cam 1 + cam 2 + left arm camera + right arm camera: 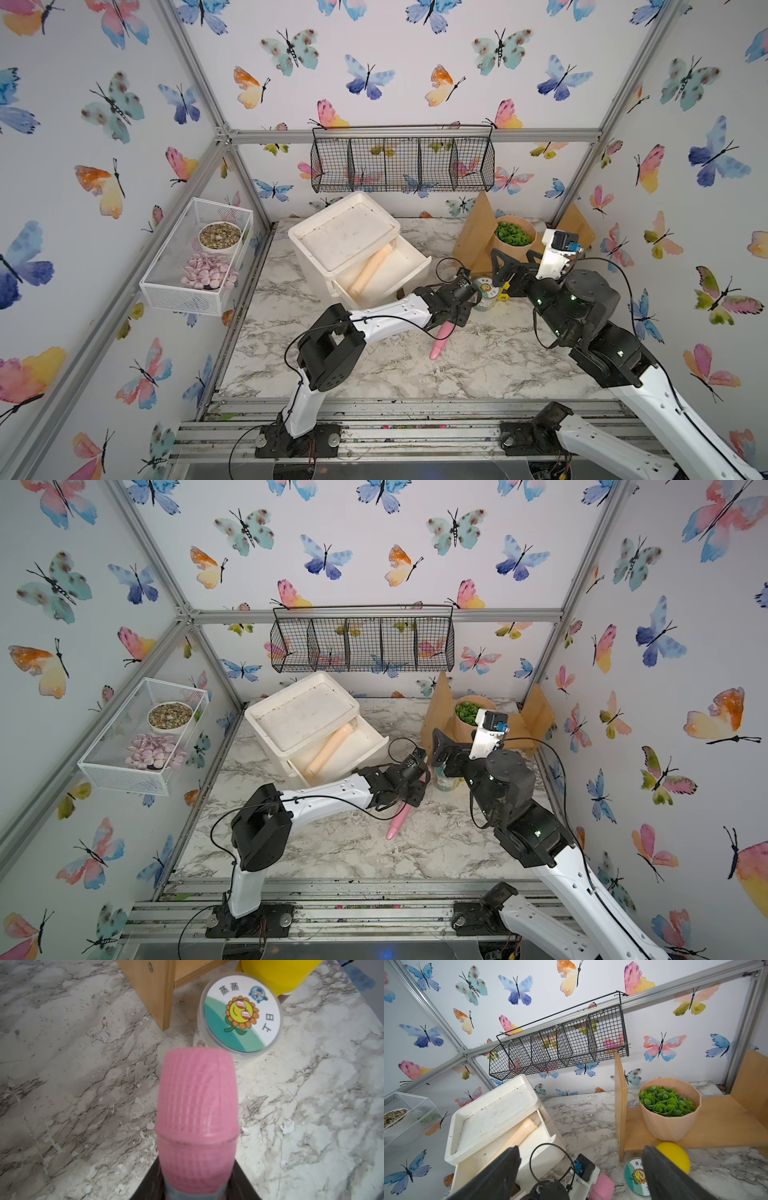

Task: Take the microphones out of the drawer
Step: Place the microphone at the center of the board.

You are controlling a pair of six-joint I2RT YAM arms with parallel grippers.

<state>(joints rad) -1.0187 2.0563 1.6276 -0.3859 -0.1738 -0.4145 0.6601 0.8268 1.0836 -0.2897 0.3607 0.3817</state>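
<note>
Microphone (439, 341) is out of the drawer (417, 266), centre frame. Left jaws clamped just below its head, handle tip low over tabletop (395, 374). Right jaws wide apart, empty. Advice: lower flat, then release; keep clear of jar (239, 1016).

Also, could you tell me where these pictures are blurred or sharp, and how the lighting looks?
Left wrist view: microphone soft, blurring at its base; tub lid print crisp. Right wrist view: plant pot sharp. Both top views: even light, faint shadows on the table, no glare.
</note>
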